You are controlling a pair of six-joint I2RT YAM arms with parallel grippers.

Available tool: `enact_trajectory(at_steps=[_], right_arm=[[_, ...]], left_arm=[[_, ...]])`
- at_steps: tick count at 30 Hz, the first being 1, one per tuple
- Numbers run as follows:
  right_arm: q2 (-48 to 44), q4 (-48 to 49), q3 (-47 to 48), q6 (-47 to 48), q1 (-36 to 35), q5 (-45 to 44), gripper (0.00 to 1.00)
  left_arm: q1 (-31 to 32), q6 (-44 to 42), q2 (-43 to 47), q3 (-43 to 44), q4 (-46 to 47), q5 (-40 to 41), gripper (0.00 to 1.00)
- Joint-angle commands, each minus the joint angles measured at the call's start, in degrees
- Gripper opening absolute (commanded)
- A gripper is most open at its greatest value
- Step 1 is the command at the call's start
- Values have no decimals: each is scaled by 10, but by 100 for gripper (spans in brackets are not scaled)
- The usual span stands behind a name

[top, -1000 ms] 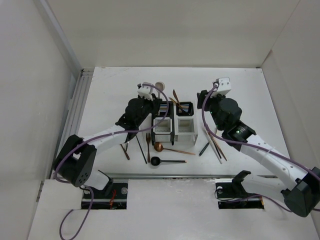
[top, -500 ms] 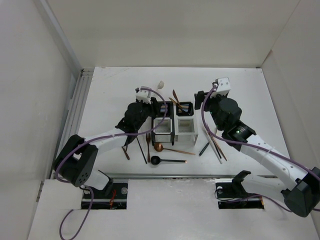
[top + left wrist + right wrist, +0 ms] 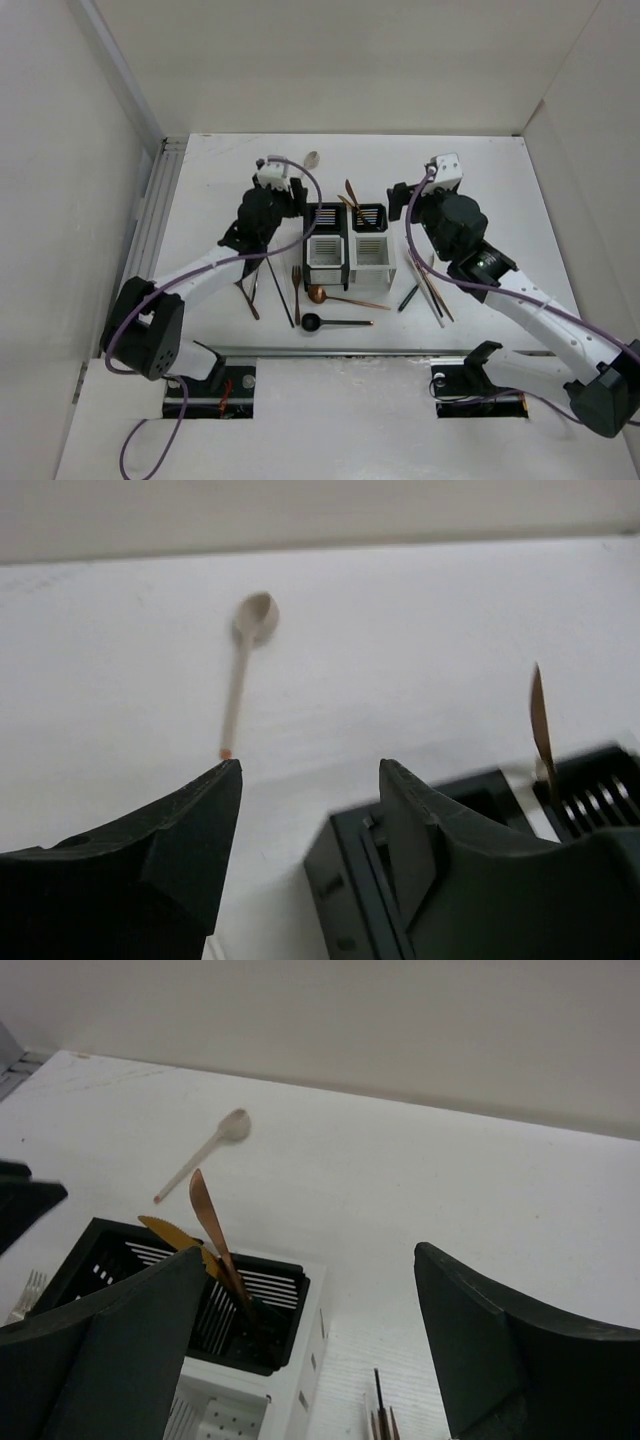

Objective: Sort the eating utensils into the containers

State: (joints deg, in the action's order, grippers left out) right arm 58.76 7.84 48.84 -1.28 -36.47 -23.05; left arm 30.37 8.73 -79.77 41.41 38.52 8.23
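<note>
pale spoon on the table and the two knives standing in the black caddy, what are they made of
Pale spoon: probably wood, matte beige with no glint. Copper knife and gold knife: likely coated metal, smooth with a satin sheen.

**White table** (image 3: 200, 210), walled on three sides.

- Standing about mid-table: caddy block (image 3: 349, 258) of four joined compartments, two black on its far side and two white on its near side.
- Beyond the block, off its far left corner and well apart: pale spoon (image 3: 312, 158).
- Just beside the block's near side: copper spoon (image 3: 340, 297), handle running right.
- Nearer still: black spoon (image 3: 335, 322), lying likewise.
- Left of these: copper fork (image 3: 296, 290), slim black piece (image 3: 283, 297) and copper piece (image 3: 250, 300), all lying roughly lengthwise.
- Right of the block: short black piece (image 3: 408, 298), and pale and copper sticks (image 3: 432, 290) lying close together.
</note>
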Motion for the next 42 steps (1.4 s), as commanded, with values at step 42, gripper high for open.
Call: enact_trajectory(at_steps=[42], right_arm=[[367, -245, 446, 61, 222, 327, 91]], left_arm=[[-121, -188, -681, 923, -682, -178, 72]])
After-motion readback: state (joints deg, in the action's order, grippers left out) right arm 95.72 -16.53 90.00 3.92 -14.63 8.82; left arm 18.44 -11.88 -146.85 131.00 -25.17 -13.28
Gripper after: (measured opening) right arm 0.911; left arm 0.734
